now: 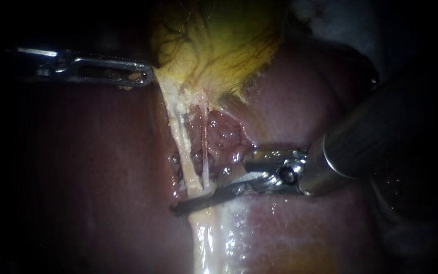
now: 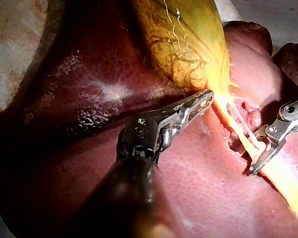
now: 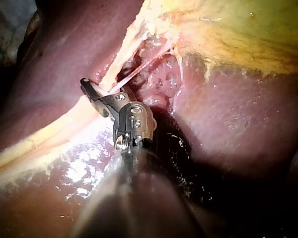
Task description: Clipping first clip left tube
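Note:
The yellow gallbladder [image 1: 214, 45] lies at the top, with reddish liver [image 1: 92, 167] around it. My left instrument [image 1: 145, 76] comes in from the left, its slotted jaws shut on the gallbladder's edge and holding it taut [image 2: 201, 101]. Two pale strands run down from that edge: the thick left tube [image 1: 181, 137] and a thin right tube [image 1: 206, 147]. My right instrument [image 1: 198, 199] reaches in from the right. Its long thin jaws stand a little open and straddle the foot of the left tube [image 2: 248, 146]. One jaw crosses in front of the tube and the other is mostly hidden behind it [image 3: 92, 91].
Raw, bubbly pink tissue [image 1: 224, 139] fills the opened pocket between the tubes and the liver. A glistening pale band [image 1: 206, 238] continues below the right instrument. The right instrument's thick shaft [image 1: 361, 137] covers the liver on that side.

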